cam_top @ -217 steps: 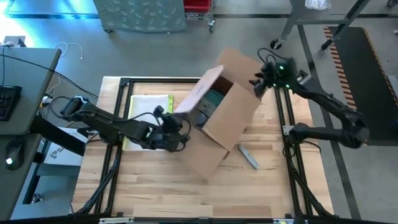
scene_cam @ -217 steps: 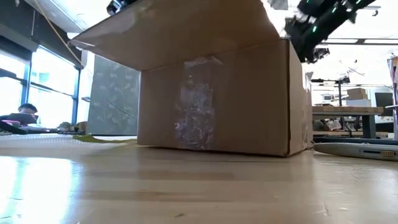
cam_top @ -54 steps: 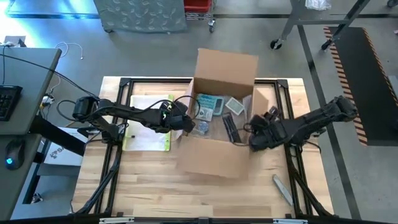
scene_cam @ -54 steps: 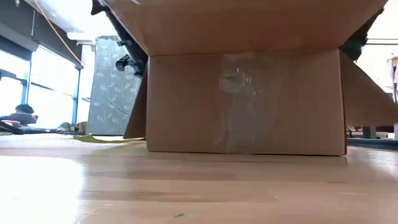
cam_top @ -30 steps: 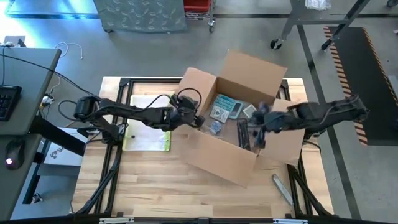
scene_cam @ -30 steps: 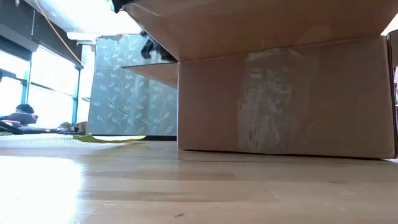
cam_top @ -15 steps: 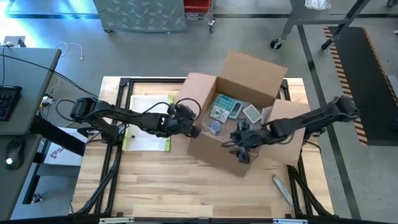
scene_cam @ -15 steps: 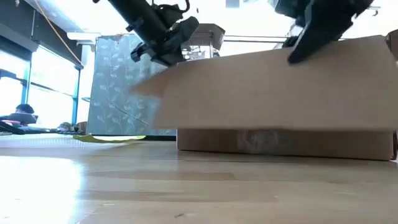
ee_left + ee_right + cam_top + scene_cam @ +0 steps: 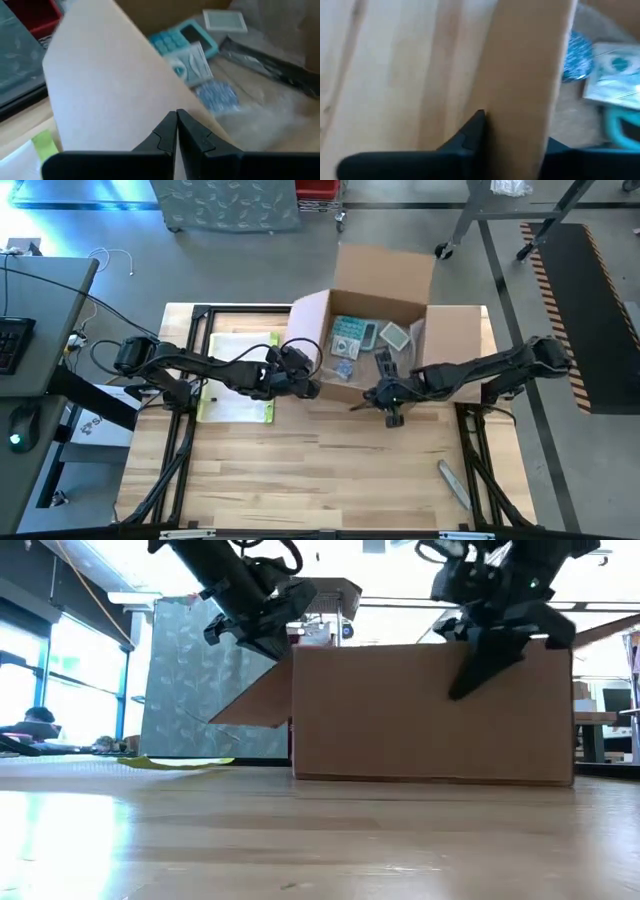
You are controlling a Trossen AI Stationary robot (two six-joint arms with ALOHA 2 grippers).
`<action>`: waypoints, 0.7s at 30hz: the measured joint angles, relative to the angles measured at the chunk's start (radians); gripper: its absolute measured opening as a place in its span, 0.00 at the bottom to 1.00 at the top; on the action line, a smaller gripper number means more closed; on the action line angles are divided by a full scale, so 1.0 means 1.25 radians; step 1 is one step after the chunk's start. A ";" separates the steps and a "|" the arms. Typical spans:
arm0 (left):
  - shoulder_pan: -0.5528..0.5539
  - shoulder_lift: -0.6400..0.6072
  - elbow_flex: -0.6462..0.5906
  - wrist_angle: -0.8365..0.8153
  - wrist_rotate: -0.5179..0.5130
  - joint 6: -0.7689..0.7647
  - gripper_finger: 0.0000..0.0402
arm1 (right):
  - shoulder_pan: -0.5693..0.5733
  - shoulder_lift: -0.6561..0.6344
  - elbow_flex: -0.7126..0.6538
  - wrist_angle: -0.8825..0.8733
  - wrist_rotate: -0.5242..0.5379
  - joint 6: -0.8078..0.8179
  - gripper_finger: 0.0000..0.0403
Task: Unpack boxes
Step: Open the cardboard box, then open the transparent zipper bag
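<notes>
Carton (image 9: 372, 330) squared up since half a second ago: then skewed with a corner toward 6 o'clock, now sitting straight at the 12 o'clock side of the table (image 9: 300, 480), near wall facing the front edge, flaps spread open, far flap overhanging the table's back edge. Inside, visible from above: a teal calculator-like item (image 9: 345, 335), a small grey card pack (image 9: 395, 336), a blue crinkly packet (image 9: 343, 370).

Left gripper (image 9: 312, 389) at the carton's 9 o'clock flap, fingers (image 9: 170, 135) pressed fully together, tips at the flap's edge; whether any cardboard is pinched cannot be told. Left arm stretched low across from 9 o'clock, over a flat sleeve with a yellow edge (image 9: 240, 375).

Right gripper (image 9: 372, 397) now at the near wall rather than over the skewed corner, one finger (image 9: 470, 132) outside and the other hidden within, clamped narrowly on that wall. Right arm reaching in from 3 o'clock, wrist angled down in the low view. Small grey tool (image 9: 452, 484) lying toward 5 o'clock, well apart.
</notes>
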 joint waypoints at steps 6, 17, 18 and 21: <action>-0.023 -0.046 0.000 -0.027 0.029 0.013 0.00 | -0.045 0.000 -0.002 -0.032 -0.013 0.013 0.12; -0.119 -0.146 0.000 -0.152 0.010 -0.053 0.00 | -0.050 -0.037 0.112 -0.114 0.036 0.055 0.65; -0.127 -0.150 0.000 -0.169 0.009 -0.061 0.00 | -0.047 -0.044 0.129 -0.119 0.044 0.060 0.67; -0.150 -0.153 0.000 -0.197 0.009 -0.069 0.00 | -0.029 -0.071 0.178 -0.110 0.055 0.054 0.68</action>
